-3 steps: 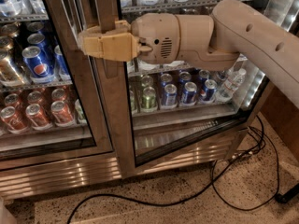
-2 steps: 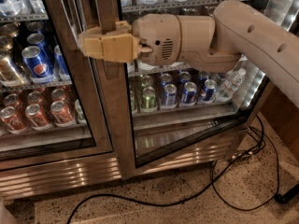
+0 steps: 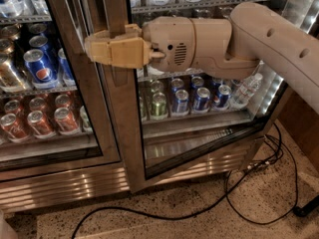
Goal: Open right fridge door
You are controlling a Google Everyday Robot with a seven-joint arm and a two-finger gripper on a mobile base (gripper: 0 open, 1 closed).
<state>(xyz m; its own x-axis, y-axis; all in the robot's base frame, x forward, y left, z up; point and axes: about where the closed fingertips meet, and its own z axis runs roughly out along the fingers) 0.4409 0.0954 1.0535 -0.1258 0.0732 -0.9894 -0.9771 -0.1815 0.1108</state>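
The gripper (image 3: 97, 48) sits at the left edge of the right door (image 3: 125, 133), clamped narrowly around the handle (image 3: 113, 9); the door stands slightly ajar, its bottom edge swung outward.

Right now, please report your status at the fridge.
End effector at left edge of right fridge door. Door slightly ajar. Black cable on floor below.

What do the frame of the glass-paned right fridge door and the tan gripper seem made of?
Frame of the right fridge door: likely brushed stainless steel, grey with streaky sheen. Tan gripper, at that door's left edge: probably matte plastic, smooth, dull.
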